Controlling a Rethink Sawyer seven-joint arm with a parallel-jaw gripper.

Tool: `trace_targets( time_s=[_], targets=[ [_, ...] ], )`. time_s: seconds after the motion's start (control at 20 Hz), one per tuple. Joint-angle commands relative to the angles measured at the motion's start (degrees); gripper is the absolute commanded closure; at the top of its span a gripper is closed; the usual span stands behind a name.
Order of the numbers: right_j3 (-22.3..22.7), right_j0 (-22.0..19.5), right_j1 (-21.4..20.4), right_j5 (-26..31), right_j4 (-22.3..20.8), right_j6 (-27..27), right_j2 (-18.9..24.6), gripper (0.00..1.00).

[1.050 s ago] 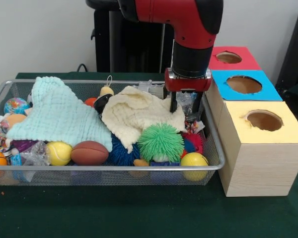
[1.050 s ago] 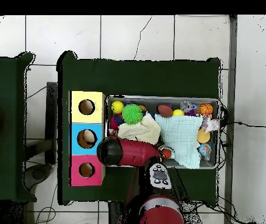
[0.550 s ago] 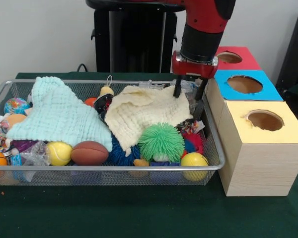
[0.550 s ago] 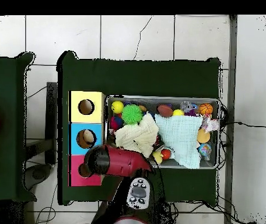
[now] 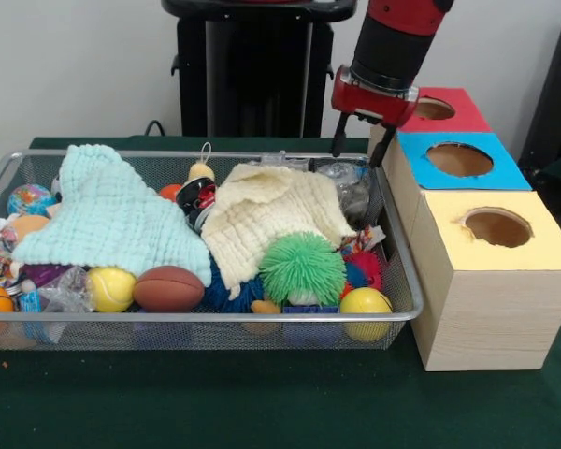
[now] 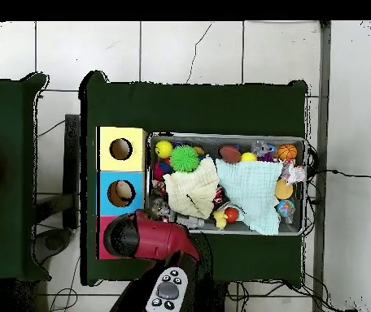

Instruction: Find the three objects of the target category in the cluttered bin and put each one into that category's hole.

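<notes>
My gripper (image 5: 358,147) hangs open and empty above the far right corner of the wire bin (image 5: 206,317), next to the red box (image 5: 453,117). Its black fingers (image 5: 338,137) are apart with nothing between them. Just below it lies a crinkled clear plastic piece (image 5: 348,182). The bin holds a mint cloth (image 5: 112,220), a cream cloth (image 5: 266,217), a green spiky ball (image 5: 303,268), a yellow ball (image 5: 366,303), a tennis ball (image 5: 111,288) and a brown football (image 5: 169,287). In the overhead view the arm (image 6: 136,236) hides the gripper and most of the red box.
A blue box (image 5: 486,170) and a yellow box (image 5: 533,253), each with a round hole, stand in a row with the red one right of the bin. The overhead view shows a tan thing inside the blue box's hole (image 6: 122,192). A black stand (image 5: 252,75) rises behind the bin.
The gripper has risen out of the bin's right end and moved back towards the red box. The cream cloth has shifted and now lies more spread out.
</notes>
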Motion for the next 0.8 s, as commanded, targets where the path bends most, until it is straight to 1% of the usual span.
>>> trace_targets(
  time_s=[0.05, 0.25, 0.4, 0.5, 0.65, 0.8],
  targets=[
    [1.43, -2.5, 2.68, -3.36, 2.03, 12.76, 1.22, 0.0],
    [-0.31, -3.85, 3.81, -5.05, 0.66, 11.11, 1.46, 0.0],
    [-2.55, -7.34, 4.74, -6.57, -1.78, 7.09, 3.17, 0.0],
    [-3.17, -9.08, 4.96, -6.45, -2.58, 5.47, 4.13, 0.0],
    [-2.92, -9.43, 5.07, -6.81, -2.69, 5.82, 4.48, 0.0],
    [-3.2, -8.91, 5.26, -6.45, -2.4, 6.45, 4.6, 0.0]
  ],
)
